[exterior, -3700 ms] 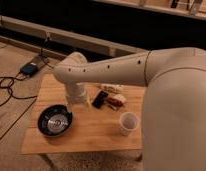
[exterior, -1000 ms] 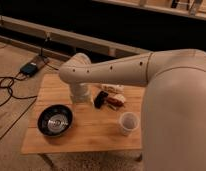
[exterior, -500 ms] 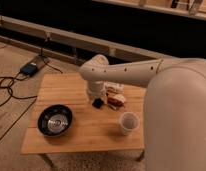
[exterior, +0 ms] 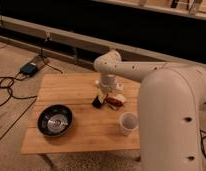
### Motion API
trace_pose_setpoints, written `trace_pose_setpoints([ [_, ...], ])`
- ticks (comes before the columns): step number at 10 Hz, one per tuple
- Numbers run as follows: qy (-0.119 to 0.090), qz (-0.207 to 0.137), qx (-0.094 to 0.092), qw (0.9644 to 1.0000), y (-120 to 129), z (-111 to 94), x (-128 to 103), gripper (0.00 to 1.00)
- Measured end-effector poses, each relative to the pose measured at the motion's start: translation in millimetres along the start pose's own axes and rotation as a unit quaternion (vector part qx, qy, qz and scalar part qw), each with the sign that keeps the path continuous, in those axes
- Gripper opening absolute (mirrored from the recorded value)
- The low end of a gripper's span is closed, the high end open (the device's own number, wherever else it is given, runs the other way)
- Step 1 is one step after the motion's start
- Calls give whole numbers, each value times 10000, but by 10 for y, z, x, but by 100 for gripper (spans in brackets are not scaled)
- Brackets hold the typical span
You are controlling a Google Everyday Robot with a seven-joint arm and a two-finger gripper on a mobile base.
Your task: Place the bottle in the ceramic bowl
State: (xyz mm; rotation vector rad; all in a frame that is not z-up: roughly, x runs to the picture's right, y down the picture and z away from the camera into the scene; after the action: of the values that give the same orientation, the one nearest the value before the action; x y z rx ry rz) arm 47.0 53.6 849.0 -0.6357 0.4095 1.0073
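Note:
The ceramic bowl (exterior: 55, 120), black with a shiny silvery centre, sits on the front left of the wooden table (exterior: 61, 90). My gripper (exterior: 103, 92) hangs from the white arm (exterior: 141, 72) over the middle of the table, well to the right of the bowl. A small pale shape directly under the gripper is one of its fingers. It shows beside a flat black object (exterior: 96, 103). I cannot tell whether the gripper holds anything.
A translucent white cup (exterior: 128, 123) stands at the front right of the table. A reddish-brown packet (exterior: 116, 100) lies right of the gripper. My white body (exterior: 171, 125) fills the right side. Cables and a black box (exterior: 30, 68) lie on the floor at left.
The arm has swung right, from beside the bowl to the middle of the table. The gripper now sits just behind the black object. The bowl and cup have not moved.

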Motion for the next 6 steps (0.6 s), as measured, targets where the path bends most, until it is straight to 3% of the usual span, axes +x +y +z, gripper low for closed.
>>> trace_pose_setpoints([
  [3, 46, -463, 156, 9988, -201, 38, -287, 65],
  [6, -84, -673, 270, 9973, -419, 85, -515, 65],
])
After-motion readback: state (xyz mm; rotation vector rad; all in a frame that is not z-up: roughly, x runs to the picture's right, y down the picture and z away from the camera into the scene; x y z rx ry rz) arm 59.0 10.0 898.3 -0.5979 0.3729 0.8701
